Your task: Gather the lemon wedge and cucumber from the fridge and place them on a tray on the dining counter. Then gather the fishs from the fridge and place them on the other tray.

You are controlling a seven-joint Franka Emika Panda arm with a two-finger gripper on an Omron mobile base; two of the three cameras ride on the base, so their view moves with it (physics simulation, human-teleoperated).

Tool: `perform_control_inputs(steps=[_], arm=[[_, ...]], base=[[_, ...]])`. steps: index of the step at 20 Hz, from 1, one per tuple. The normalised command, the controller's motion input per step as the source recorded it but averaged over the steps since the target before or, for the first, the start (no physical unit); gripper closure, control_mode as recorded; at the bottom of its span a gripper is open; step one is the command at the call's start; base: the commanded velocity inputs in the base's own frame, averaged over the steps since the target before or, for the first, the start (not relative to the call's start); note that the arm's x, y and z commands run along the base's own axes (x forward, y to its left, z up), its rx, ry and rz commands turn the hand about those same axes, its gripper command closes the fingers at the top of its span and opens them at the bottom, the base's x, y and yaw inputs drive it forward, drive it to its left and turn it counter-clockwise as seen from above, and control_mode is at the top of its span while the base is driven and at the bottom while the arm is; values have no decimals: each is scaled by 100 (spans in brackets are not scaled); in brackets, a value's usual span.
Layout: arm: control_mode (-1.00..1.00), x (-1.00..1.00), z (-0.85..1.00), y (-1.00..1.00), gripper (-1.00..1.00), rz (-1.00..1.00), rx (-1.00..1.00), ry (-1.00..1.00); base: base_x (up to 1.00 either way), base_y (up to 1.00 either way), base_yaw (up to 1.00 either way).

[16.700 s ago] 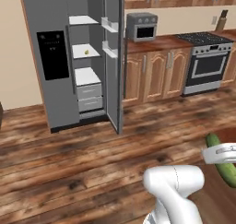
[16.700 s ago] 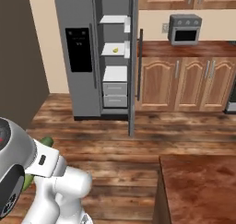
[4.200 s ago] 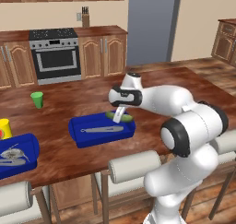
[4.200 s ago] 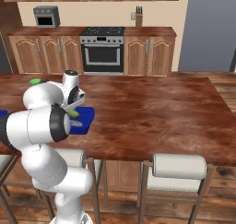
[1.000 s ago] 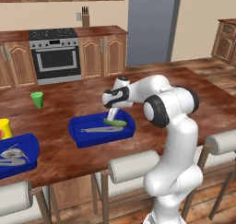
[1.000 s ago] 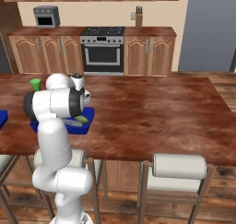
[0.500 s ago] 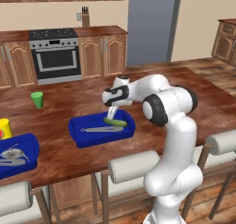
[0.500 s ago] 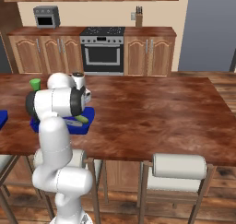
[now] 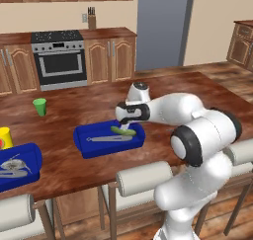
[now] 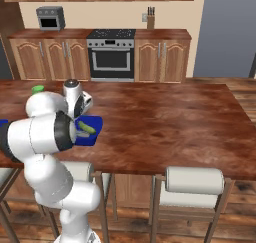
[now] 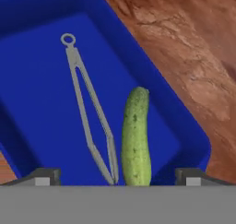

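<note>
Releasing cucumber into blue tray beside tongs; gripper jaws spread wide, empty, just above it. Next you lift clear, return to fridge for lemon wedge.

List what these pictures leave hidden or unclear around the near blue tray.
- Cucumber: lower end hidden behind the gripper in the hand view.
- Near tray: mostly behind the arm in the right base view.
- Far tray: cut by the left edge, left base view; contents too small to identify.
</note>
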Motion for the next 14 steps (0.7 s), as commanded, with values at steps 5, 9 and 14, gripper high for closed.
perform_control_inputs(steps=[5, 9, 14], arm=[[-100, -100, 59, -56, -100, -5, 12, -40], [-100, -100, 69, -55, -100, 0, 19, -20], [-100, -98, 61, -50, -100, 0, 15, -15]], base=[[0, 0, 0], [0, 0, 0], [0, 0, 0]])
